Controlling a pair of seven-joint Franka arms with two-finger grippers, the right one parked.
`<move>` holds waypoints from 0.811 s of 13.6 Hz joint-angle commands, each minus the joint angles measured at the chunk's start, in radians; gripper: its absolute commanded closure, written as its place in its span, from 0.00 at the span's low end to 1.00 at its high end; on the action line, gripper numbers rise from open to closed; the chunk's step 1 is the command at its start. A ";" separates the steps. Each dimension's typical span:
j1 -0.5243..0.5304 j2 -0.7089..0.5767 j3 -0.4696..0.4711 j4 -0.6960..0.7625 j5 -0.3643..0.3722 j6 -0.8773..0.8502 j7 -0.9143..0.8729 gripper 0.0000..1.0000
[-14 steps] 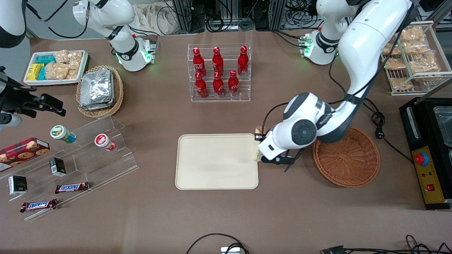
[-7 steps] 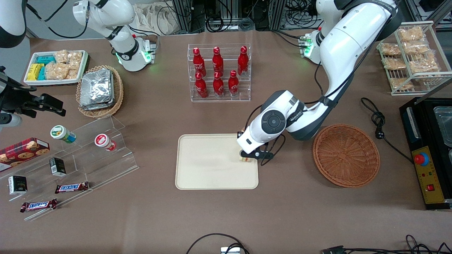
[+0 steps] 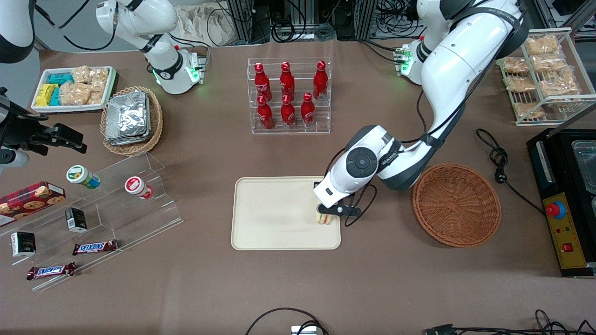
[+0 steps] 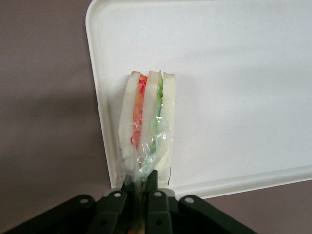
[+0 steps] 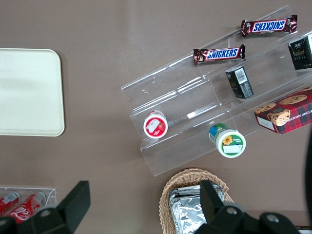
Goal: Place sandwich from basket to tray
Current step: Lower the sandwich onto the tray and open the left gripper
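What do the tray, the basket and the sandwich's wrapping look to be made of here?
Tray: smooth matte cream, likely plastic, with a moulded rim. Basket: reddish-brown woven wicker, its weave visible. Sandwich: clear crinkled film, probably plastic wrap, pinched by the gripper over the tray.

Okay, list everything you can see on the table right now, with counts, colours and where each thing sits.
sandwich: one, pale bread with green and orange filling, on the tray by its edge nearest the basket
tray: one, cream, table middle
basket: one, reddish-brown wicker, beside the tray
cola bottles: six, red, in a clear rack farther from the front camera than the tray
Snickers bars: two, brown, toward the parked arm's end
gripper: black, shut on the sandwich's wrap, over the tray
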 commanded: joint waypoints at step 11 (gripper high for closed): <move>0.084 -0.230 -0.007 -0.005 -0.053 -0.174 -0.100 0.00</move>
